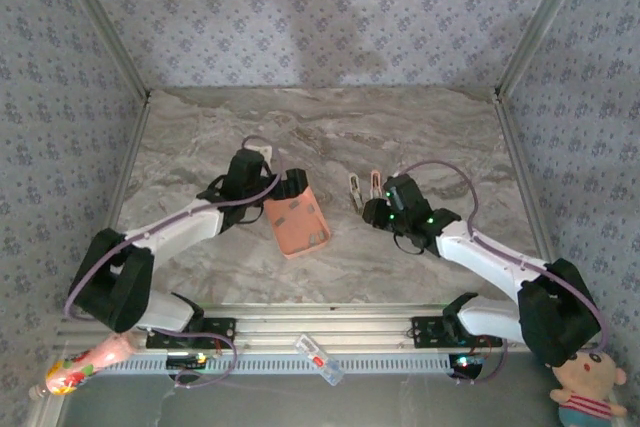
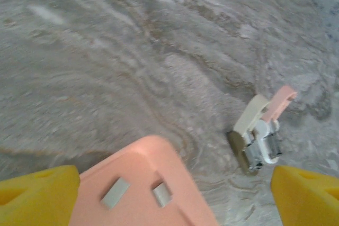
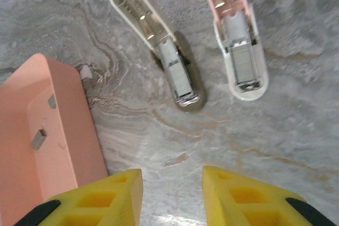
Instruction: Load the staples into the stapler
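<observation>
The staples (image 2: 115, 192), two short grey metal slivers, lie near each other but apart on a salmon-pink, round-cornered plastic tray (image 2: 180, 205) at the bottom centre of the left wrist view. They sit directly between the yellow left fingers (image 2: 37, 197), which are spread wide and grip nothing. Each sliver lies slantwise in the frame, the left one rising to the right and the right one rising to the left.

Two staplers, one cream and brown, one pink and white (image 3: 175, 72), each swung open, rest on the grey marbled table (image 3: 254, 141) at the top of the right wrist view, ahead of the yellow right fingers (image 3: 95, 202). These stand a little apart and empty. Both staplers run lengthwise up the frame, away from those fingers and slightly splayed.

From above, the tray sits mid-frame with the staplers just to its right. The left arm looks the nearer to the staples and the right arm the nearer to the staplers, so the pick appears to fall to the left fingers, which would need to narrow across one sliver's short side
</observation>
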`<state>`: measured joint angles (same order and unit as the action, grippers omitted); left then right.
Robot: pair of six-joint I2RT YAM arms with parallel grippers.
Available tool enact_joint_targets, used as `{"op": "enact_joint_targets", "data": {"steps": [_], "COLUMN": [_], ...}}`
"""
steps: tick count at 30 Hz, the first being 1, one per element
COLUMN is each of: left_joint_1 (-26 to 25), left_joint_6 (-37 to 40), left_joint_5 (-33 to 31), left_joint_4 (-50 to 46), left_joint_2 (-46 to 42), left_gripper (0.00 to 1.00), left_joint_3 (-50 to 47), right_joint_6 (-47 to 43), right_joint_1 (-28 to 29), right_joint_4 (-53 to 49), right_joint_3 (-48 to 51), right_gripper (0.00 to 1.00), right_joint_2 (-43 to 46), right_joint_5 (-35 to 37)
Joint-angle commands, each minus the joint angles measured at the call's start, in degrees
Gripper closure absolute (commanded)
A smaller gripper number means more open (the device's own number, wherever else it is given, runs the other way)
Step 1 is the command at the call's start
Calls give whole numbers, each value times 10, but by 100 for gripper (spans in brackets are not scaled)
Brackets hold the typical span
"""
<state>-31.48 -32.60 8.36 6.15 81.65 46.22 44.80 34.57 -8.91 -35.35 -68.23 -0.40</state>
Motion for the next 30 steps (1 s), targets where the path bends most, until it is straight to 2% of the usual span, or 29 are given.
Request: {"op": "enact_joint_targets", "data": {"steps": [1,11,14,20,24,30], "left_joint_1": [1,0,-1,-16,-27,-53], "left_joint_6": [40,107,114,141,153,173], "left_joint_5": [69,196,240,285,312,349], "left_joint_4": [-9,-52,-82,-133,-168,-183], "left_joint_2": [36,213,285,392,440,455], "left_gripper": [9,18,22,23,23,26], "left_joint_3": [50,231,309,422,478,490], "right_joint_6": [52,84,87,76,69,62], "right_joint_1": [11,0,-14,-42,-54,-61], "right_joint_4": [38,89,107,97,86,72], "right_joint_3": [15,46,55,51,51,54], "right_gripper": [65,65,65,64,65,66], "right_joint_2": [13,-9,-19,-30,-28,-12], "right_joint_5": [16,-1,-31,-68,-78,-80]}}
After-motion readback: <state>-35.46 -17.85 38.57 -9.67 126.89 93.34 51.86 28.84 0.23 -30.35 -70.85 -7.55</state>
